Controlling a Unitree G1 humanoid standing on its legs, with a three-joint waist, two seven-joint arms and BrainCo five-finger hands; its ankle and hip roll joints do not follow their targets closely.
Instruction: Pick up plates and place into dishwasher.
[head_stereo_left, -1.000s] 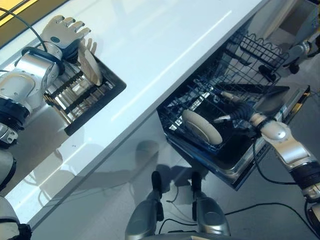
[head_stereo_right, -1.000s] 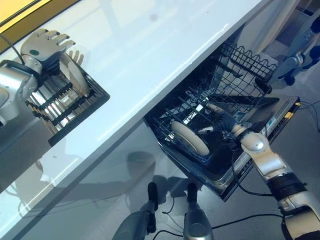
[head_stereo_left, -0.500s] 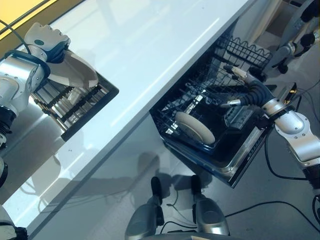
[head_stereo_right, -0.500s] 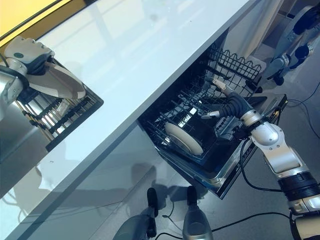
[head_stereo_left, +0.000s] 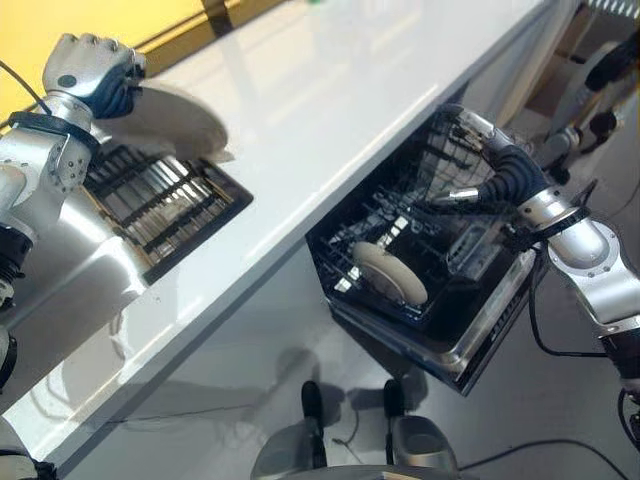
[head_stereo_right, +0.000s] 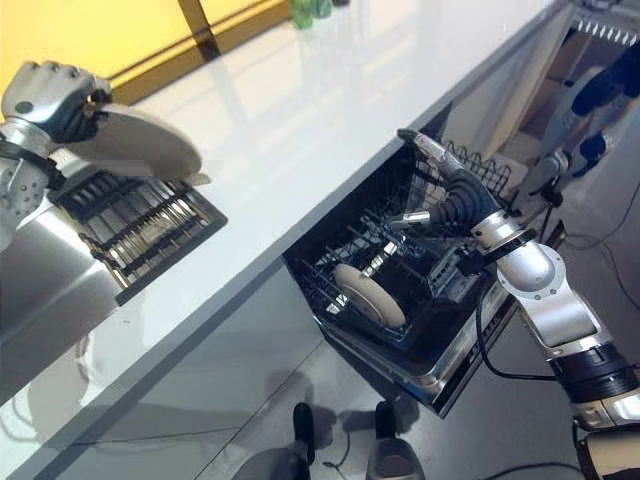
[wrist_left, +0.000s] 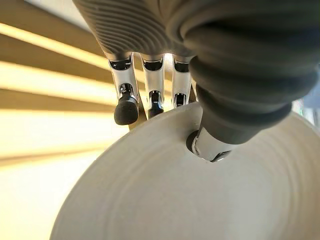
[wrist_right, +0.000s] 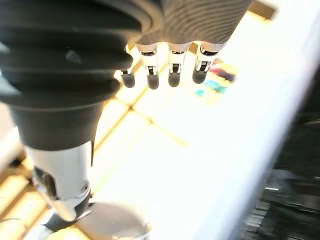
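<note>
The left robot hand (head_stereo_left: 88, 74) is gripping a pale plate (head_stereo_left: 170, 122) by its rim, thumb pressing on the face and fingers curling behind the edge, holding it in the air above the dark drying rack (head_stereo_left: 165, 205) set in the sink. The plate is looking like stiff glazed ceramic (fairly heavy, slick, and liable to chip against wire), so a firm pinch at the rim seems the right hold, since a one-sided grip may be letting it tilt. A second plate (head_stereo_right: 370, 295) is standing on edge in the dishwasher's lower rack (head_stereo_right: 330, 285). The right robot hand (head_stereo_right: 445, 200) is hovering over that rack with fingers spread, empty.
</note>
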